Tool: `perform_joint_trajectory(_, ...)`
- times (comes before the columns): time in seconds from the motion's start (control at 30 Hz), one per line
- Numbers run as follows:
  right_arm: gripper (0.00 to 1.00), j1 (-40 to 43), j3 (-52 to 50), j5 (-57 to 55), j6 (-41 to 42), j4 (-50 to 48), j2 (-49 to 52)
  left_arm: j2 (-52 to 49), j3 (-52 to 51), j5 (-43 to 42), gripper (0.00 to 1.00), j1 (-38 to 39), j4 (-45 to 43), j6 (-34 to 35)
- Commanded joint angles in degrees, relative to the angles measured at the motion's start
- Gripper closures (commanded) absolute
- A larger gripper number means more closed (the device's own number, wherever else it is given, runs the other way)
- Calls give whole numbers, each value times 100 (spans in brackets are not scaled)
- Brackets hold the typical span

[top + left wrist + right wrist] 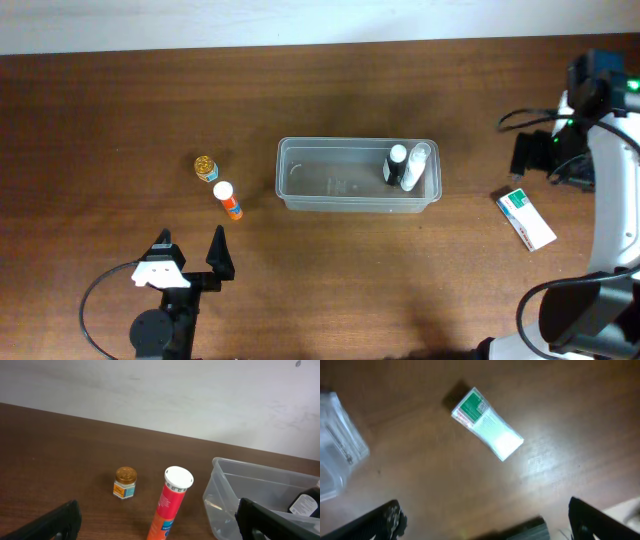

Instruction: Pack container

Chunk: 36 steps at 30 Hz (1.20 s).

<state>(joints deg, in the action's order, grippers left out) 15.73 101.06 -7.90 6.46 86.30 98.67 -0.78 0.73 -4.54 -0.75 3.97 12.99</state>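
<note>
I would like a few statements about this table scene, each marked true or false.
1. The container holds a dark bottle and a white bottle. True.
2. The orange tube lies inside the container. False: it is on the table, outside it.
3. The left gripper is open and empty. True.
4. The right gripper holds the green-and-white box. False: the box lies on the table; that gripper is open.
5. The gold-lidded jar is near the orange tube. True.

Wooden table [100, 100] is showing satin grain. The container [330, 205] is reading as clear, glossy plastic. The orange tube [167, 505] is looking smooth, glossy. The green-white box [487, 424] is glaring, glossy.
</note>
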Motion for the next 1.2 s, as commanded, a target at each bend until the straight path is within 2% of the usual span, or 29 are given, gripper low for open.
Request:
perform_joint_trajectory(0.0,2,229,-146,452,365,-208,13,48,-22,-63,0,-26,15,-90)
perform_joint_trajectory(0.13,1,479,-476,881,1202,-584,13,48,-22,-63,1,-26,15,-90)
perform_joint_trajectory(0.33,2,903,-1204,881,4076,-800,13,48,-22,-61,1,-26,15,-90)
perform_joint_trajectory(0.43,2,1130,-1491,879,5134,-903,13,48,-22,-63,1,-26,15,-90)
perform_joint_trajectory(0.5,1,1298,-1622,879,5416,-1095,13,48,-22,-61,1,-26,15,-90)
perform_joint_trajectory(0.67,2,1604,-1663,922,5495,-1419,15,48,-22,-63,0,-26,15,-90)
perform_joint_trajectory(0.93,2,1650,-1784,1075,7460,-1416,17,48,-22,-63,1,-26,15,-90)
perform_joint_trajectory(1.1,2,1650,-2225,1198,8714,-1545,17,48,-22,-63,1,-26,15,-90)
perform_joint_trajectory(1.17,2,1650,-2409,1200,8983,-1812,17,48,-22,-61,1,-26,15,-90)
